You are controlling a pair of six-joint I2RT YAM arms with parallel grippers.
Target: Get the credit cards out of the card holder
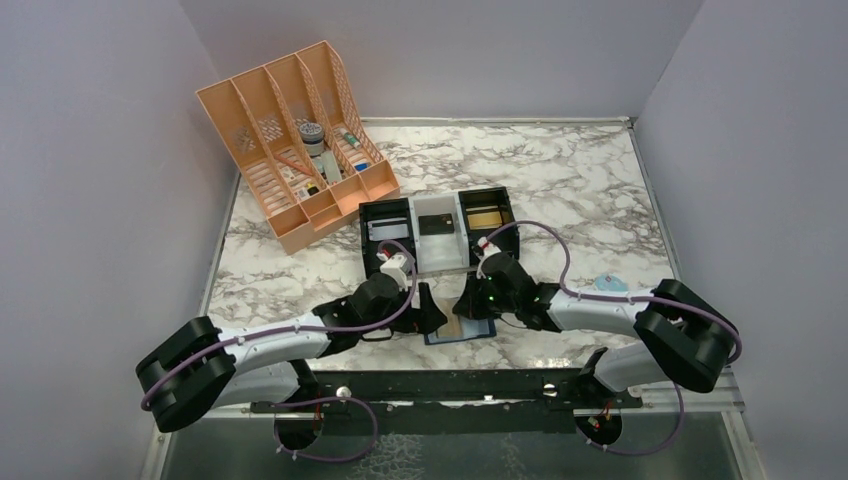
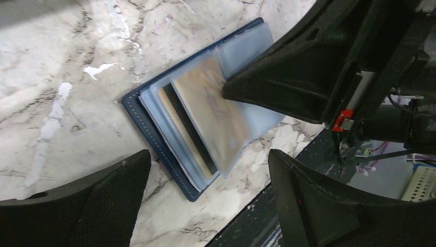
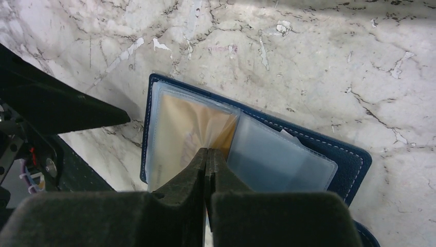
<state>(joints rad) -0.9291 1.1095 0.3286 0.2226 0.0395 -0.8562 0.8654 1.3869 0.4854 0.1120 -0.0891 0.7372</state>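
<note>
**Q:** Where's the card holder?

**A:** I see the card holder (image 3: 353,163) lying open and flat on the marble table (image 1: 560,180), at the near edge, between my two arms. The clear sleeves are fanned out over the navy cover.

**Q:** Cards?

**A:** A gold card (image 3: 180,134) sits inside the top sleeve. Under it I see a second card with a dark stripe (image 2: 187,131), also sleeved. Both are in the holder, none out on the table.

**Q:** Right gripper?

**A:** The right gripper (image 3: 208,154) has its fingers pressed together with no gap. The tip sits on the edge of the gold card's sleeve, next to an empty sleeve. I can't tell whether it pinches the sleeve or only touches it.

**Q:** Left gripper?

**A:** The left gripper (image 2: 209,153) hangs over the holder's near end, its fingers (image 2: 113,200) spread wide apart with nothing between them and not touching the holder.

**Q:** Anything else?

**A:** An orange rack (image 1: 290,150) stands at the far left. Black and white trays (image 1: 435,235) sit just beyond the grippers.
</note>
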